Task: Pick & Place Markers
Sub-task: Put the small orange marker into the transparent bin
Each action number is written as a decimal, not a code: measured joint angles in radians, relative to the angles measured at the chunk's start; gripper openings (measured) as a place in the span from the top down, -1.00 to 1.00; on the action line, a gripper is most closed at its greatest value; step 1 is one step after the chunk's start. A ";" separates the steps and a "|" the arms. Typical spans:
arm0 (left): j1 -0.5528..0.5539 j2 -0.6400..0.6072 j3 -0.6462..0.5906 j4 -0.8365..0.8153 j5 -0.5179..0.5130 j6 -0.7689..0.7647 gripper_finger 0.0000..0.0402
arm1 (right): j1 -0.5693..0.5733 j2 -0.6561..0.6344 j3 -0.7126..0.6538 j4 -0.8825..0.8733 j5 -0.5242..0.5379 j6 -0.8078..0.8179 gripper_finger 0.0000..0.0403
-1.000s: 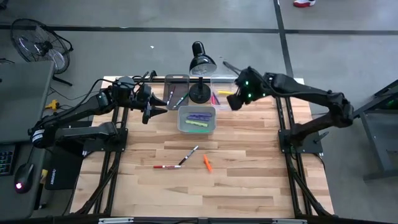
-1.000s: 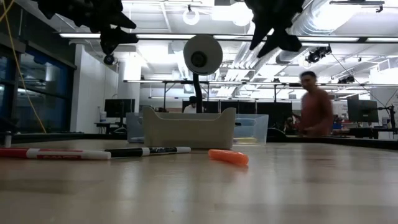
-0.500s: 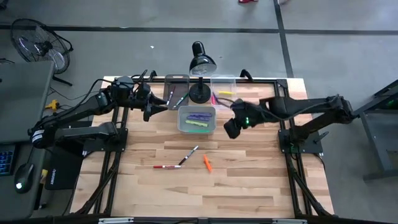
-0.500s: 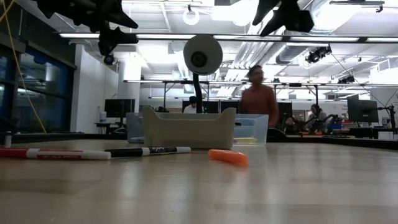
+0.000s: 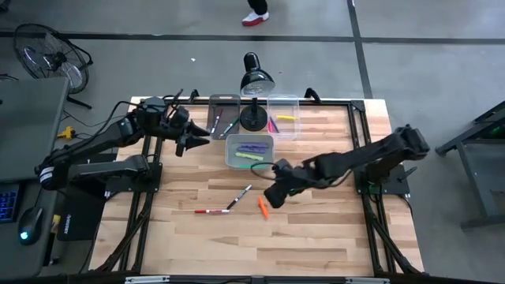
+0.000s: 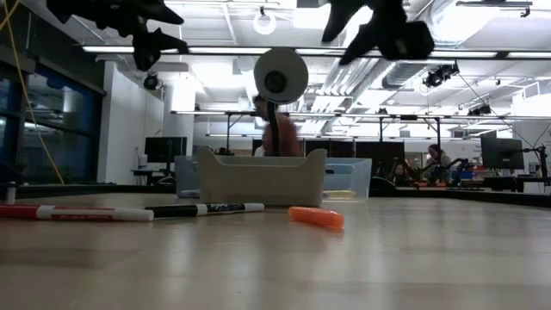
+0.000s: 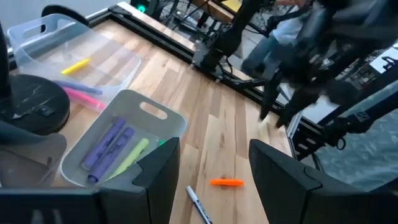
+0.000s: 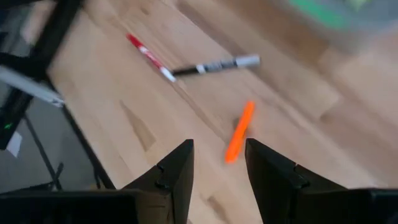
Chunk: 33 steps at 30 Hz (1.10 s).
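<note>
Centre of the high frame: right gripper (image 5: 274, 195) above the orange marker (image 5: 263, 207), jaws spread, empty.
Left gripper (image 5: 192, 140), upper left, jaws spread, waits beside the bins (image 5: 250, 153); orange marker probably next.

on the bare table (image 5: 316, 237) lie three markers: one orange marker (image 5: 263, 207), one red marker (image 5: 211, 211) and one black-and-white marker (image 5: 239, 196). there are three clear bins: the middle bin (image 5: 249, 151) has two purple and one yellow-green marker, the right bin (image 5: 283, 117) has one yellow and one pink, and the left bin (image 5: 224, 117) has some pens i cannot count. one black lamp (image 5: 256, 81) stands between them.
</note>
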<state>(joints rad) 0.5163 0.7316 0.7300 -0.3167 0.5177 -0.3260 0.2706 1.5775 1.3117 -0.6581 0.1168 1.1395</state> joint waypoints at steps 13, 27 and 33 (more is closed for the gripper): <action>0.000 -0.075 0.000 -0.012 0.147 0.031 0.05 | -0.016 0.275 0.000 0.108 -0.171 0.085 0.34; 0.000 -0.132 0.000 -0.237 0.160 0.141 0.05 | -0.030 0.388 0.122 0.040 -0.167 0.077 0.37; 0.000 -0.188 0.000 -0.252 0.182 0.142 0.05 | -0.044 0.458 0.220 -0.040 -0.190 0.084 0.49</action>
<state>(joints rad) 0.5164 0.5436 0.7300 -0.5685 0.6994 -0.1837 0.2264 2.0352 1.5314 -0.6985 -0.0734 1.2238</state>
